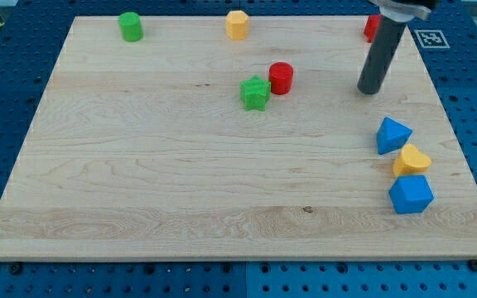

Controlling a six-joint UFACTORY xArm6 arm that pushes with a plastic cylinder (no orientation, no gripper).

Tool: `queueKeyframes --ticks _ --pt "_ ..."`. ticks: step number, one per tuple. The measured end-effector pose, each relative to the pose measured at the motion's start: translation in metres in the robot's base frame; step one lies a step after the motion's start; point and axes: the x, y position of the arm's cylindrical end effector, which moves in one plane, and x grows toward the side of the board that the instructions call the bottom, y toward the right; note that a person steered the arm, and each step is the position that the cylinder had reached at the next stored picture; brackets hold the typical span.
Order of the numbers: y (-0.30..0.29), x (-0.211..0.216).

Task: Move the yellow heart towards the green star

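The yellow heart (410, 160) lies near the view's right edge, wedged between a blue triangular block (392, 135) above it and a blue cube (410, 194) below it. The green star (255, 93) sits near the board's upper middle, with a red cylinder (281, 78) touching or almost touching its upper right. My tip (370, 91) rests on the board above and to the left of the blue triangular block, well to the right of the star and apart from every block.
A green cylinder (130, 26) stands at the top left. A yellow hexagonal block (237, 25) stands at the top middle. A red block (371, 27) shows partly behind the rod at the top right. The wooden board (139, 182) ends in a blue perforated table.
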Motion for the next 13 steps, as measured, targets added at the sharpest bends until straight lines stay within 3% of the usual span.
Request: queueKeyframes --ticks 2,3,4,6,11,13 --pt "0.054 0.066" --pt "0.057 0.125" --pt "0.057 0.144" --pt "0.048 0.136" --pt "-0.130 0.128" --pt "-0.169 0.096"
